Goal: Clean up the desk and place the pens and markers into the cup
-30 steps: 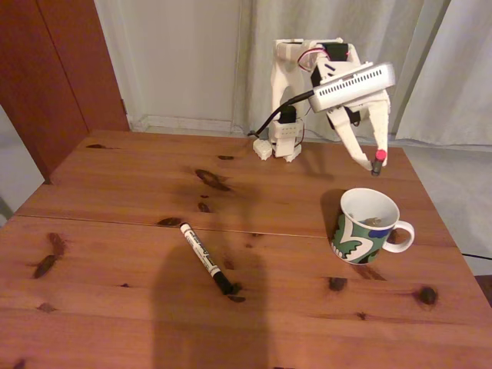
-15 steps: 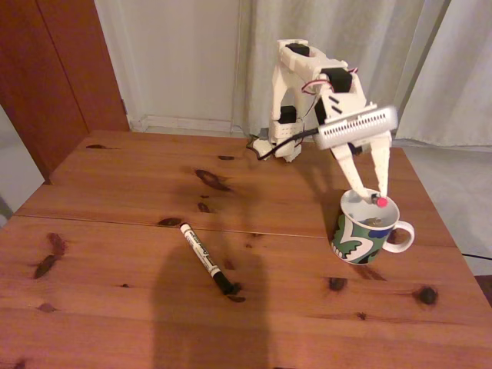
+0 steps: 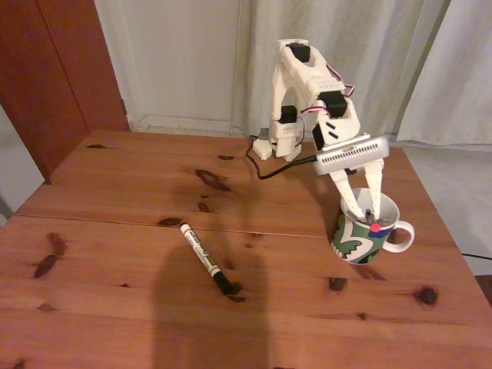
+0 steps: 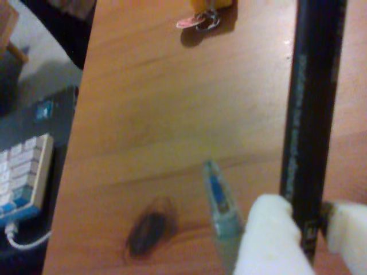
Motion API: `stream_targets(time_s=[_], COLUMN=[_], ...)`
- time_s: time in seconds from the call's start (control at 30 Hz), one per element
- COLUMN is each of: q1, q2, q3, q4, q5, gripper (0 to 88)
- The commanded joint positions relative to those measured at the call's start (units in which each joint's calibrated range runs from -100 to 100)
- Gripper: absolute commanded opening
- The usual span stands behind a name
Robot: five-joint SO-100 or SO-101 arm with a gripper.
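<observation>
My gripper [image 3: 367, 215] reaches down into the cup [image 3: 355, 240], a white mug with a green and dark blue pattern at the right of the desk [image 3: 115, 200]. It is shut on a thin black pen whose red end [image 3: 374, 227] shows at the cup's rim. In the wrist view the black pen [image 4: 312, 97] runs upward from between my white fingertips [image 4: 266, 235], and a teal pen [image 4: 219, 200] lies just to its left. A white marker with a black cap [image 3: 204, 257] lies on the wood at centre left, far from the gripper.
The arm's base [image 3: 280, 142] stands at the desk's back edge with a black cable [image 3: 265, 171] trailing from it. The wrist view shows a keyboard [image 4: 23, 172] off the desk's left side and a small key ring [image 4: 200, 20] at the top.
The gripper has come down from above and behind the cup into its mouth, carrying the black pen; the red end dropped to rim height. The marker has not moved.
</observation>
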Motion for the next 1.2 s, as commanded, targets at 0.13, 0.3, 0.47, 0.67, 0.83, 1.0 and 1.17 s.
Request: stream_targets(time_s=[0.13, 0.3, 0.47, 0.67, 0.83, 1.0, 1.17], q1=[0.40, -0.08, -0.24, -0.32, -0.24, -0.24, -0.16], q2=[-4.13, -8.52, -13.07, -16.46, -18.04, -18.28, -17.87], q3=[0.17, 4.67, 9.72, 12.79, 15.31, 16.76, 16.76], q4=[-3.18, -3.35, -3.35, -3.35, -3.35, -3.35, -3.35], q5=[-0.41, -0.36, -0.10, 0.01, 0.06, 0.11, 0.11], gripper=[0.6, 0.6, 0.6, 0.6, 0.6, 0.7, 0.7])
